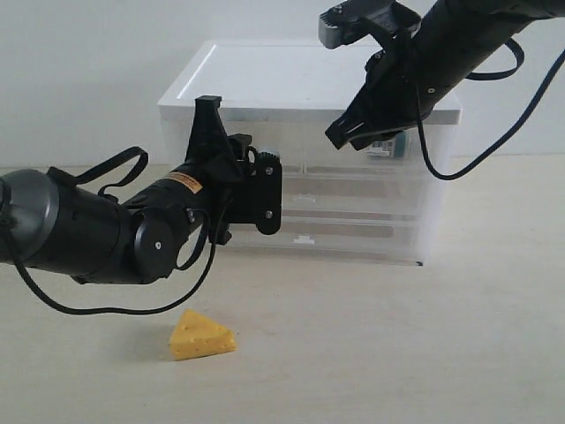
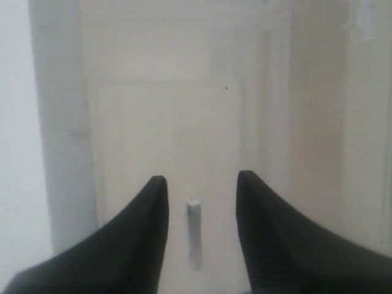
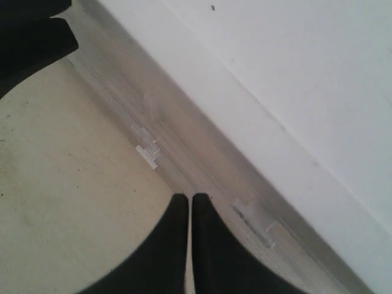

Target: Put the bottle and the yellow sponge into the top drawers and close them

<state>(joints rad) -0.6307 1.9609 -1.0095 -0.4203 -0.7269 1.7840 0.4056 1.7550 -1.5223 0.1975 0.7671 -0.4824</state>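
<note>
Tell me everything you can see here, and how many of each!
cabinet: one, white, at the back of the table.
top drawers: two, see-through, side by side under the cabinet's top.
wide drawers: two, see-through, stacked below those.
bottle: one, white with teal label, seen through the right top drawer.
yellow sponge: one, yellow wedge, on the table in front of the cabinet.
table: one, beige.
left gripper: one, black, open around a drawer's white handle.
right gripper: one, black, shut, near the cabinet's top right.
</note>
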